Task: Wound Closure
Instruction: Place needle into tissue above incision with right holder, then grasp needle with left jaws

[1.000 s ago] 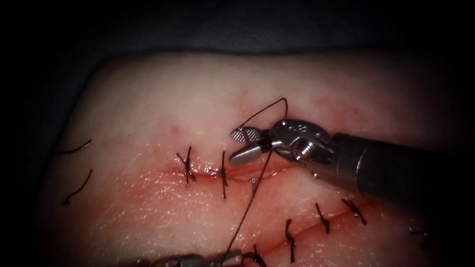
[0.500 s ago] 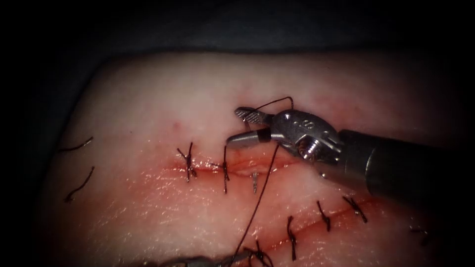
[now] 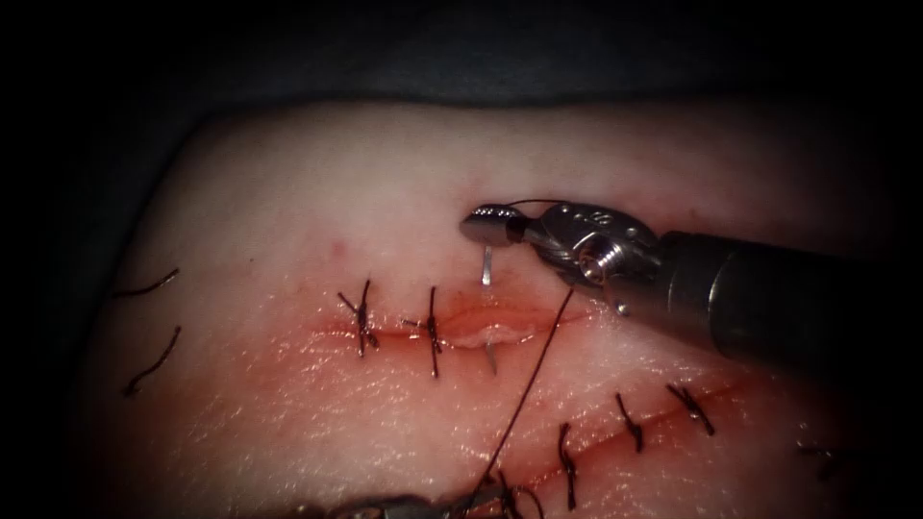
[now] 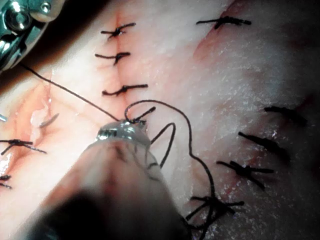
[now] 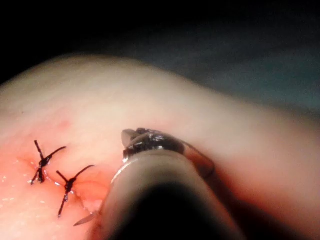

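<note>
The tissue carries the cut, still gaping just right of two stitches. The right tool sits just beyond that gap, jaws pressed together on the upper end of the needle. The needle stands crosswise to the cut, with its other end showing on the near side. The stamp on the tool's wrist is too small to read. Nearer than the cut, the left tool pinches the thread.

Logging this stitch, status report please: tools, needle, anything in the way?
Right tool shut on needle near its tail. Needle in tissue, crossing the cut. Left tool shut on thread. Thread crosses the cut.
</note>
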`<state>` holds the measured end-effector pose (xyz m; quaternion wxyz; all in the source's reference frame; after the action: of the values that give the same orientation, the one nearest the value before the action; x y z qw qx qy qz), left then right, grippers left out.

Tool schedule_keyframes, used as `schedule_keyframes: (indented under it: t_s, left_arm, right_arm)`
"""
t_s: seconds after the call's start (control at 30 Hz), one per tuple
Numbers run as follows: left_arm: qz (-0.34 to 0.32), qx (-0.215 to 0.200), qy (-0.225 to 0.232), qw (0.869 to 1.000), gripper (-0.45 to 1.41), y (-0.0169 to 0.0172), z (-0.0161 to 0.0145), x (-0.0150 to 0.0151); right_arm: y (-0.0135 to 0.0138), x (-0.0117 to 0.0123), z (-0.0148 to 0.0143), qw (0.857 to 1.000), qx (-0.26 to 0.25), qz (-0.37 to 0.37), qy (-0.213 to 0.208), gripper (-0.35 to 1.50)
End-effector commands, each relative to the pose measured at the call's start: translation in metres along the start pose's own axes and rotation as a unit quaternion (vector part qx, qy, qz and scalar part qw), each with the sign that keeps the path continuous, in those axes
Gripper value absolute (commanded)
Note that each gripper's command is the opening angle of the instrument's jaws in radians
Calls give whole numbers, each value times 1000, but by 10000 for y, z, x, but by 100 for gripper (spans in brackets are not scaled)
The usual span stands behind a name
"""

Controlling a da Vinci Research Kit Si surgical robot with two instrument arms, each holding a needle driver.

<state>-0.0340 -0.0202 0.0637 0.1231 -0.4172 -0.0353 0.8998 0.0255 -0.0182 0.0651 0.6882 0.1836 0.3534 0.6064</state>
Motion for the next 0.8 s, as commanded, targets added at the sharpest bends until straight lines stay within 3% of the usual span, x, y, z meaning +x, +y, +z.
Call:
schedule_keyframes:
  t_s: [0.03,0.1,0.33,0.47,0.8]
  left_arm:
    - [2,0,2,1000,-8,-5,11,4]
    - [4,0,2,1000,-8,-7,15,6]
    - [4,1,2,1000,-8,-18,26,7]
    - [5,6,-4,1000,-6,-24,27,-4]
    - [10,-5,1,1000,39,-24,0,-29]
  right_arm:
    - [1,3,2,1000,-30,6,2,-35]
    - [0,1,-2,999,-40,8,-12,-35]
    - [-28,-24,-8,997,19,30,-76,-35]
    - [-42,-39,-10,995,24,24,-90,-35]
    - [-46,-50,-6,991,52,18,-122,-35]
